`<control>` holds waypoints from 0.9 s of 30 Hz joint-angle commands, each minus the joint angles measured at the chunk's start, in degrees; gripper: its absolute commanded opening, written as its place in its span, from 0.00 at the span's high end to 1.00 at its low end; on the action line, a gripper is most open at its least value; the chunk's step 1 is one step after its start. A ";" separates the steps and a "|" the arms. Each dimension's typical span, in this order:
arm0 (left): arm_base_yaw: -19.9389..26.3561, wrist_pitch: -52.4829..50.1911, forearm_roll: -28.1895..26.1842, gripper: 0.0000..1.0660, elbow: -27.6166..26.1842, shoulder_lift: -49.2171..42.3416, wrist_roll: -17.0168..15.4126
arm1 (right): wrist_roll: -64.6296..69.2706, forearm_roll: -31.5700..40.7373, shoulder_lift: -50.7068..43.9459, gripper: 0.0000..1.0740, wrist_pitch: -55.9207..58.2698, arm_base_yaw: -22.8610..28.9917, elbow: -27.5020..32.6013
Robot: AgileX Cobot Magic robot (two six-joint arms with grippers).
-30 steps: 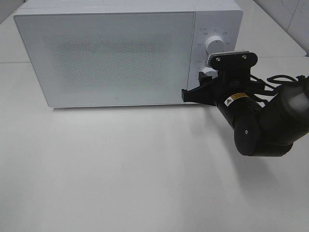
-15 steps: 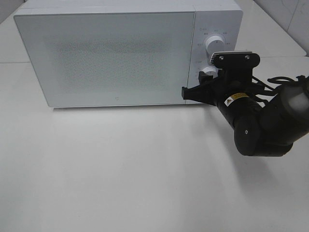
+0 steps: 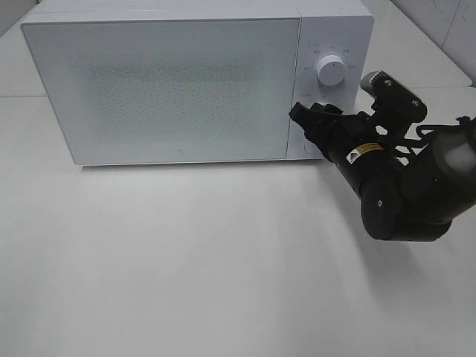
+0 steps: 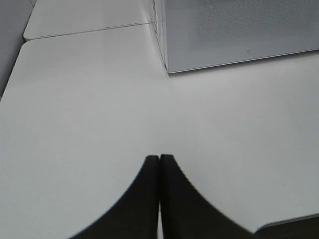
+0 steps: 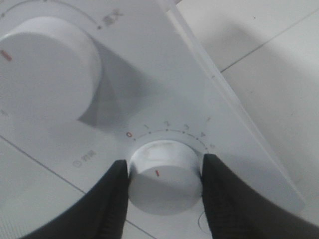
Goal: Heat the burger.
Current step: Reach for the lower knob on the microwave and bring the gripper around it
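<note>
The burger is hidden; none of the views shows it. The white microwave [image 3: 171, 82] stands at the back of the table with its door closed. My right gripper [image 3: 312, 117] is at the control panel. In the right wrist view its two black fingers [image 5: 117, 199] press on either side of the lower dial [image 5: 164, 179], whose red mark points up, toward the 0. So my right gripper [image 5: 166, 167] is shut on that dial. The left gripper [image 4: 159, 164] hovers over bare table with its fingers together, holding nothing.
An upper dial [image 3: 329, 68] sits above the gripped one on the panel. The microwave's front corner [image 4: 169, 69] shows in the left wrist view. A table seam runs behind the microwave at the back right [image 3: 439, 85].
My right wrist has rolled clockwise on the lower dial; its camera mount swung from above the gripper to the right. The left arm has not moved.
</note>
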 commanded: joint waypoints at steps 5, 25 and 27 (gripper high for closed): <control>0.17 -0.80 -0.29 1.00 0.17 -1.20 0.06 | 24.69 -2.06 -0.57 1.00 -5.67 0.06 -0.63; 0.17 -0.80 -0.29 1.00 0.17 -1.20 0.06 | 55.86 -2.06 -0.57 1.00 -10.03 0.00 -0.57; 0.17 -0.80 -0.29 1.00 0.17 -1.20 0.06 | 54.14 -2.06 -0.57 1.00 -10.03 0.00 -0.57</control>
